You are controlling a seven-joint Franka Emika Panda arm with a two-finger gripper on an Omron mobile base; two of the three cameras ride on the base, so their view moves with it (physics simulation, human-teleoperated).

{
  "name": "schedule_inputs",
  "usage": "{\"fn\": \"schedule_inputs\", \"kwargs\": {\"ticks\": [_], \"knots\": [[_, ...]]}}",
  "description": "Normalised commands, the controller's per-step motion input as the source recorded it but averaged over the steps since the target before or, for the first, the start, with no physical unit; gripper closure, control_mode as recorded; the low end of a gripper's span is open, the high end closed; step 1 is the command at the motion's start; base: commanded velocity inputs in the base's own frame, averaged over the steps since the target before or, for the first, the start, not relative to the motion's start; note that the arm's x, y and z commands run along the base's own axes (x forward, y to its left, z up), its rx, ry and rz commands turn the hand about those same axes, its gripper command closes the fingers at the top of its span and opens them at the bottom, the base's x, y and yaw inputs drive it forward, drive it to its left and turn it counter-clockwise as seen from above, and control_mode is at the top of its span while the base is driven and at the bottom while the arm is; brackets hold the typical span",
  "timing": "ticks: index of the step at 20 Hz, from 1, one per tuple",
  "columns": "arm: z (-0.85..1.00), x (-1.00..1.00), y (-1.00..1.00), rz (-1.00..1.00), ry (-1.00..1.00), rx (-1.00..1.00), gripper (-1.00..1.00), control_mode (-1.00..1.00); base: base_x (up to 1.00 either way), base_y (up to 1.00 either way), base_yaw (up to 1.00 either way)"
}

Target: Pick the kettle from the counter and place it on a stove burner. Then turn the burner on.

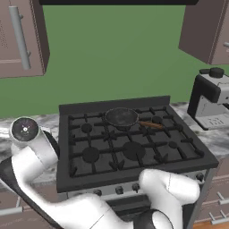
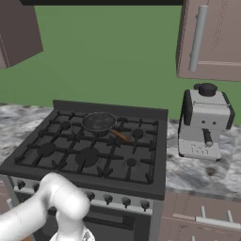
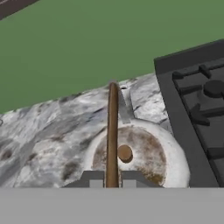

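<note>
In the hand view the silvery-white kettle (image 3: 146, 153) is on the marbled counter (image 3: 48, 131), just left of the black stove (image 3: 192, 105). Its thin brown handle (image 3: 112, 127) runs upright between my fingertips (image 3: 92, 177). My gripper (image 3: 112, 179) is shut on that handle, directly above the kettle's lid. Whether the kettle's base touches the stone I cannot tell. In the left base view the arm bends down to the left of the stove. A mid-sized stove burner (image 1: 90, 154) lies at the stove's front left.
A dark frying pan (image 1: 120, 117) with a wooden handle sits on a rear burner. A coffee machine (image 2: 204, 122) stands on the counter to the right of the stove. Knobs (image 1: 118, 190) line the stove's front. Wall cabinets (image 2: 209, 37) hang above.
</note>
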Motion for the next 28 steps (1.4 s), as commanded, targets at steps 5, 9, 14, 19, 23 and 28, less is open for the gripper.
{"fn": "schedule_inputs", "kwargs": {"ticks": [5,9,14,19,23,28], "knots": [[0.38,-0.9,-1.0,0.0,-0.16,0.03,1.0,-1.0,0.0,0.0,0.0],[0.85,-0.64,-0.98,-0.01,-0.01,0.05,1.0,-1.0,0.0,0.0,0.0],[0.81,-0.5,-0.92,-0.05,0.02,0.01,1.0,-1.0,0.0,0.0,0.0],[0.19,-0.39,-0.97,-0.08,0.06,0.0,1.0,-1.0,0.0,0.0,0.0],[0.0,-0.22,-0.9,-0.08,0.13,0.0,1.0,-1.0,0.0,0.0,0.0],[0.0,0.0,-0.31,-0.01,0.04,0.0,1.0,-1.0,0.0,0.0,0.0]]}}
